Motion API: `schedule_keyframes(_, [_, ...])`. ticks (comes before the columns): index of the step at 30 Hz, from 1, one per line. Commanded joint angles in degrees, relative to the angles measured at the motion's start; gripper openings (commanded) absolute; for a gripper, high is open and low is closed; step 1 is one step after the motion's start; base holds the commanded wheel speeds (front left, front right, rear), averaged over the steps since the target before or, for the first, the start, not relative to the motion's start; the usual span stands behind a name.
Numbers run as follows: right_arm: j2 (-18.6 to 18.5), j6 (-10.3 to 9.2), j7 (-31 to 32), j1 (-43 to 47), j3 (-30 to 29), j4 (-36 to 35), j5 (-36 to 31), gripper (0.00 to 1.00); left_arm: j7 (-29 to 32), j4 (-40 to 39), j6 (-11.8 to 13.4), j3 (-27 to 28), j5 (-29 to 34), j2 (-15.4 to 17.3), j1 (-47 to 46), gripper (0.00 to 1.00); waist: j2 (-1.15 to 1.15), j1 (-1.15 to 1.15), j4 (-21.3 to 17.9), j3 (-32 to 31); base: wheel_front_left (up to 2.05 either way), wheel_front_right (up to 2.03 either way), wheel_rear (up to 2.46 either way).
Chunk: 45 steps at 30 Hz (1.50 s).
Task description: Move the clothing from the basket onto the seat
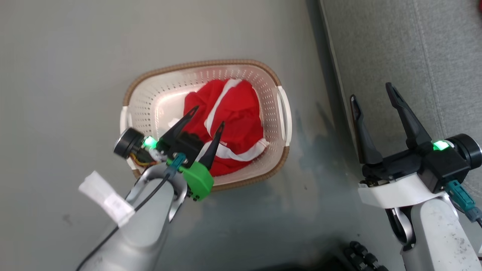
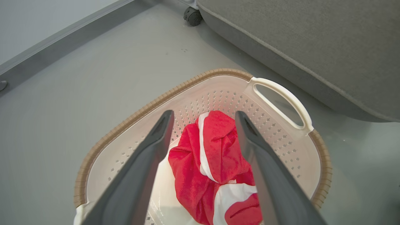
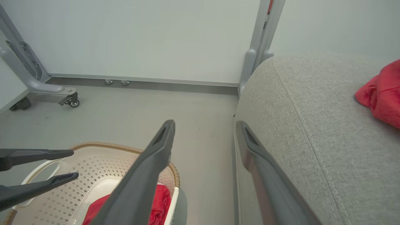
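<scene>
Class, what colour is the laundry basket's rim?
The rim of the basket is brown, with a woven look; the left wrist view shows it best.

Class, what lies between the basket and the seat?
A bare strip of floor lies between the basket and the seat, seen in the head view.

Left end effector (image 2: 203, 114), fingers spread, framing the red clothing (image 2: 218, 150) inside the basket (image 2: 325, 168); the seat (image 2: 312, 47) lies beside.

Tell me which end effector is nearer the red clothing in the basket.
Left. The left end effector hangs over the clothing; the right end effector is off by the sofa.
</scene>
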Motion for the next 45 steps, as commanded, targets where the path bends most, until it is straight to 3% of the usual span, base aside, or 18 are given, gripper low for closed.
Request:
schedule_keyframes(1, [0.2, -0.08, 0.0, -1.0, 0.1, -0.2, 0.3, 1.00, 0.0, 3.2, -0.2, -1.6, 0.7, 0.7, -3.5, 1.00, 0.15, -0.01, -2.6, 6.9, 0.00, 0.00, 0.00])
schedule_keyframes(11, [0.7, -0.08, 0.0, -4.6, 2.6, -1.0, 0.0, 1.00, 1.3, 25.3, -0.2, -14.4, -4.5, -0.5, -18.1, 1.00, 0.15, -0.01, -5.1, 14.2, 0.00, 0.00, 0.00])
schedule_keyframes(15, [0.9, -0.08, 0.0, -5.3, 3.1, -1.2, 0.5, 1.00, 3.3, 30.3, -0.2, -18.4, -7.8, -0.6, -21.3, 1.00, 0.15, -0.01, -5.7, 15.8, 0.00, 0.00, 0.00])
schedule_keyframes(29, [1.0, -0.08, 0.0, -8.0, 4.6, -1.9, 1.6, 1.00, 10.4, 35.1, -0.2, -27.4, -16.1, 1.5, -26.1, 1.00, 0.15, -0.01, -6.5, 19.9, 0.00, 0.00, 0.00])
schedule_keyframes(36, [1.0, -0.08, 0.0, -9.2, 5.5, -2.3, 2.1, 1.00, 12.2, 35.5, -0.2, -31.5, -17.2, 2.4, -28.1, 1.00, 0.15, -0.01, -6.8, 20.9, 0.00, 0.00, 0.00])
schedule_keyframes(37, [1.0, -0.08, 0.0, -9.3, 5.5, -2.3, 2.1, 1.00, 12.6, 35.6, -0.2, -32.0, -17.3, 2.4, -28.0, 0.93, 0.15, -0.01, -6.9, 21.0, 0.00, 0.00, 0.00])
schedule_keyframes(38, [1.0, -0.08, 0.0, -9.4, 5.5, -2.4, 2.1, 1.00, 12.6, 35.7, -0.2, -32.4, -17.6, 2.4, -28.1, 0.18, 0.15, -0.01, -6.9, 21.0, 0.00, 0.00, 0.00])
schedule_keyframes(39, [1.0, -0.08, 0.0, -9.4, 5.6, -2.4, 2.1, 1.00, 13.0, 35.8, -0.2, -32.6, -18.0, 2.5, -28.2, 0.00, 0.15, -0.01, -6.9, 21.1, 0.00, 0.00, 0.00])
schedule_keyframes(45, [1.0, -0.08, 0.0, -10.1, 5.7, -2.2, 2.2, 1.00, 13.8, 36.0, -0.2, -33.8, -20.3, 2.3, -28.4, 0.00, 0.15, -0.01, -6.5, 20.4, 0.00, 0.00, 0.00])
